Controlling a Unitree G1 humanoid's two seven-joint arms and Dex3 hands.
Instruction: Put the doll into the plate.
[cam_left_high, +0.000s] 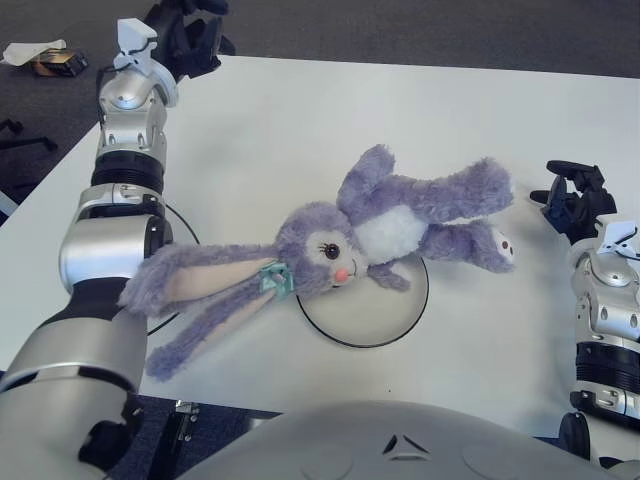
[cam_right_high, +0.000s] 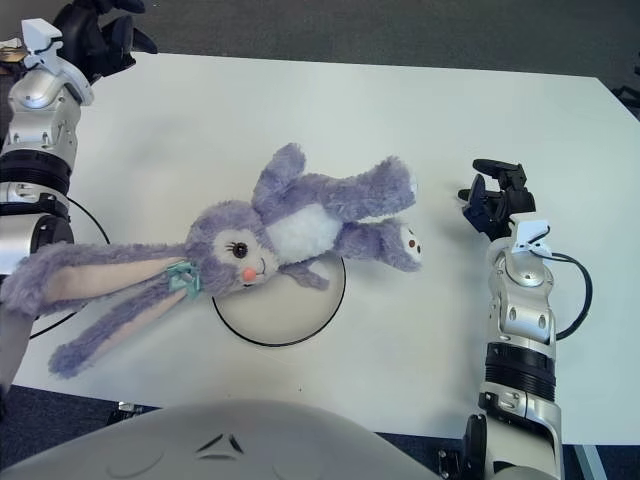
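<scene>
Clearly one purple doll (cam_left_high: 380, 232) sprawled on one white table (cam_left_high: 300, 120), chin and one arm over one plate (cam_left_high: 385, 318). Two hands: left hand (cam_left_high: 190, 25) far left, right hand (cam_right_high: 495, 195) right of doll; finger spread cannot be told.

The left arm (cam_left_high: 125, 190) reaches up along the left edge of the table (cam_left_high: 300, 110), its silver forearm segments stacked toward the far left corner. There the left hand (cam_left_high: 190, 25) shows at that corner, dark fingers loosely spread and holding nothing. The right arm (cam_right_high: 520, 330) rises from the near right corner, forearm upright. The right hand (cam_right_high: 495, 200) sits near the right edge, its fingers relaxed and empty.
</scene>
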